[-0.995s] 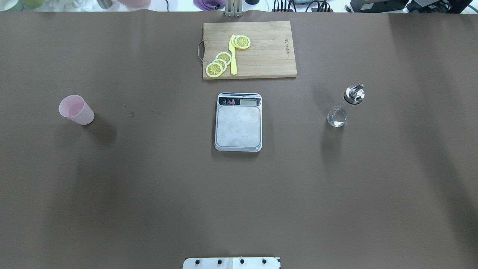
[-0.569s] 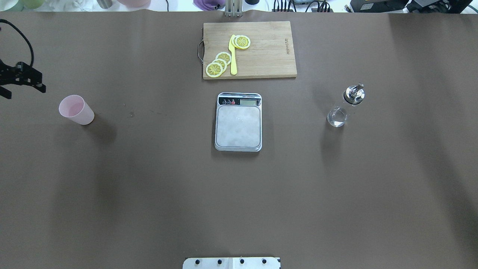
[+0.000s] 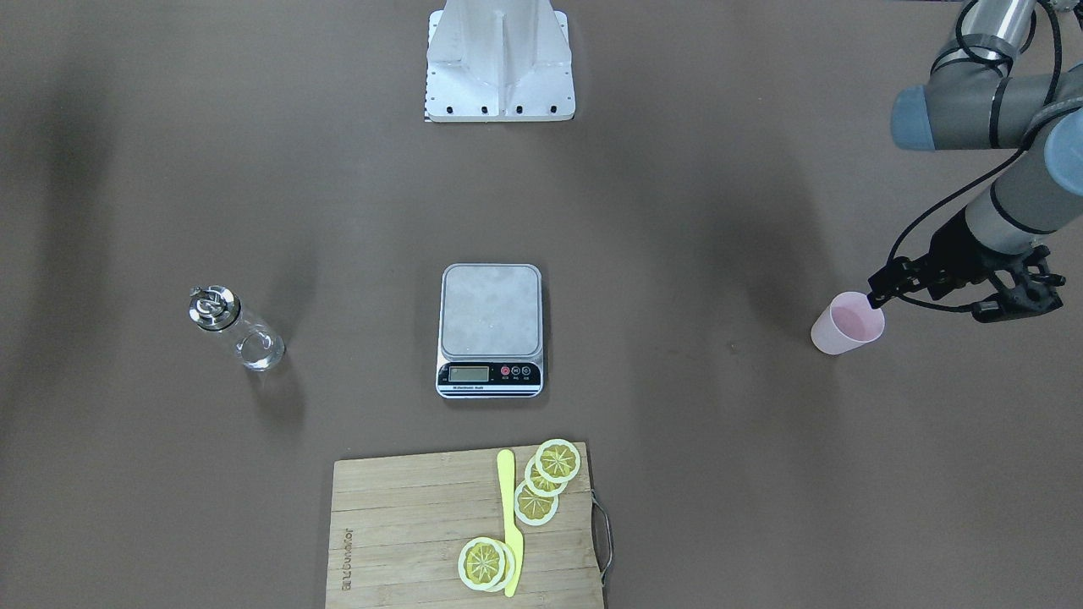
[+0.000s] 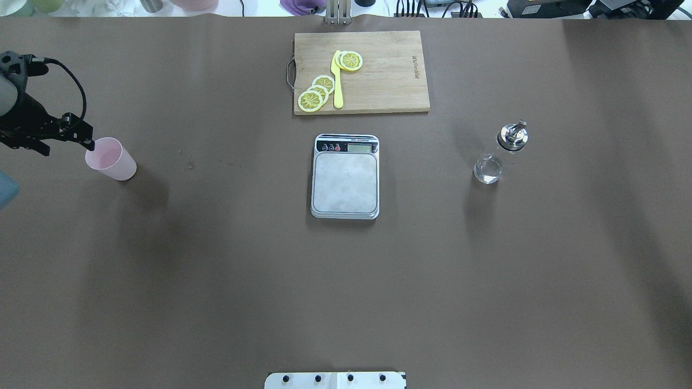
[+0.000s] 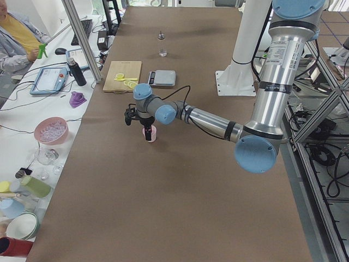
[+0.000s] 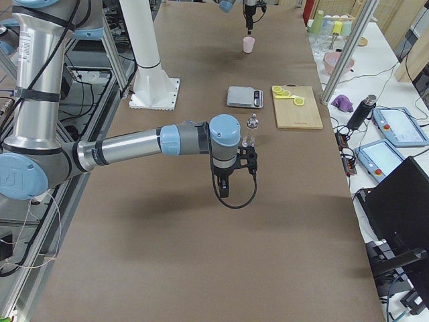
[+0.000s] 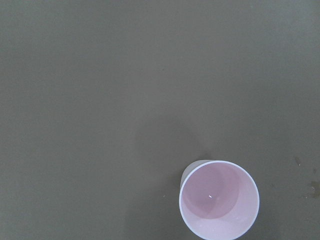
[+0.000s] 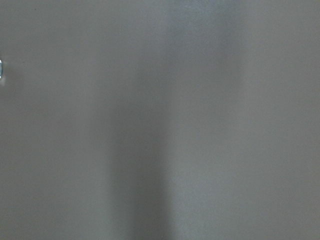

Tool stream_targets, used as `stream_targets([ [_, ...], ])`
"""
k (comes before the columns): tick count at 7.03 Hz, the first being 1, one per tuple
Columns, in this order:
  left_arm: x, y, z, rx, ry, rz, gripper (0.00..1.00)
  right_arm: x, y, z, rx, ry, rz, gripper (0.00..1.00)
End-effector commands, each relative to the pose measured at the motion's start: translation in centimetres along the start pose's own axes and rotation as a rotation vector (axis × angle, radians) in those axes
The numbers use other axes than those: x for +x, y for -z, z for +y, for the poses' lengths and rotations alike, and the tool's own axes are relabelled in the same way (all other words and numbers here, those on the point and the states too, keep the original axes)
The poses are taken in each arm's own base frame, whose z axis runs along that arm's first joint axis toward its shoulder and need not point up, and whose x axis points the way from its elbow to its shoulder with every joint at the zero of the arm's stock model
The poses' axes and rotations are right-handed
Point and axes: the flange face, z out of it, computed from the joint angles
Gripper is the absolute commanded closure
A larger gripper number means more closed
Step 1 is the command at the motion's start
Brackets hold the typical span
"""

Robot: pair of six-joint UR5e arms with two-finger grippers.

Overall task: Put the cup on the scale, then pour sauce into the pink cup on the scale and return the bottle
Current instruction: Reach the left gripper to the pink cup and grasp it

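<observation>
The left gripper (image 4: 67,149) has its jaws spread wide and holds nothing. It hangs at the left side of the table (image 4: 216,281), pointing down. In the overhead view one fingertip (image 3: 882,294) lies over the left edge of the rim of the cup (image 4: 111,158). The other fingertip is further left, over bare table. Seen from the right end of the table, a small gap appears between that fingertip and the rim, so the gripper seems to be just above the cup and not touching it.

The cup stands upright, mouth up, on the left of the table and well apart from the scale (image 4: 345,175). The left wrist camera looks down into its pink inside, low and to the right in that view.

The right gripper (image 6: 224,193) shows only from the right end of the table. It points down over the right side, nearer that end than the bottle (image 4: 497,154). I cannot tell how its jaws stand. Its wrist camera shows little but table.

The scale lies in the middle of the table with its steel platform uncovered and its display strip on the far side from the robot. The bottle stands upright to the right, well apart from the scale. Cup, scale and bottle sit roughly in a row across the table.

Beyond the scale, at the far edge, lies a board (image 4: 389,70) with lemon slices (image 4: 316,92) and a yellow knife (image 4: 337,81) on it.
</observation>
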Motion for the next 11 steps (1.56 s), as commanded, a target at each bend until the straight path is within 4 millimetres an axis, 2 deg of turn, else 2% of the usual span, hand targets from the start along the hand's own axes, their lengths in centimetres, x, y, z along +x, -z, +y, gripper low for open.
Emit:
stream_targets([
  [1,0.2,-2.1,-1.5,-0.008,0.003,0.0,0.03,0.0,-0.1,0.0,-0.002,-0.001,-0.001,0.0],
  [2,0.7,-2.4,-1.3,-0.014,-0.003,0.0,0.04,0.0,-0.1,0.0,-0.003,0.0,-0.001,0.0],
  [3,1.1,-3.0,-0.9,-0.024,-0.011,-0.002,0.11,0.0,-0.1,0.0,-0.002,-0.001,-0.001,0.0],
  [4,1.6,-3.4,-0.5,-0.032,-0.019,-0.002,0.33,0.0,-0.1,0.0,-0.003,0.0,-0.002,0.0],
  [5,1.7,-3.5,-0.5,-0.033,-0.023,-0.001,0.78,-0.1,0.0,0.0,0.0,0.001,-0.004,0.0],
  [6,1.8,-3.5,-0.4,-0.034,-0.024,-0.001,1.0,-0.2,-0.1,0.0,-0.001,0.002,-0.011,0.0],
  [8,3.2,-2.7,-0.7,-0.021,-0.042,0.015,1.0,-0.4,0.1,-0.1,0.005,0.01,-0.014,0.0],
  [9,6.7,-0.7,-1.8,0.004,-0.065,0.045,1.0,-0.5,0.2,-0.1,0.007,0.01,-0.016,0.0],
  [10,11.2,1.8,-2.2,0.014,-0.076,0.109,1.0,-0.6,0.3,-0.2,0.009,0.013,-0.016,0.0],
  [11,17.1,4.7,-2.2,0.004,-0.016,0.16,1.0,-0.6,0.3,-0.2,0.009,0.013,-0.016,0.0],
])
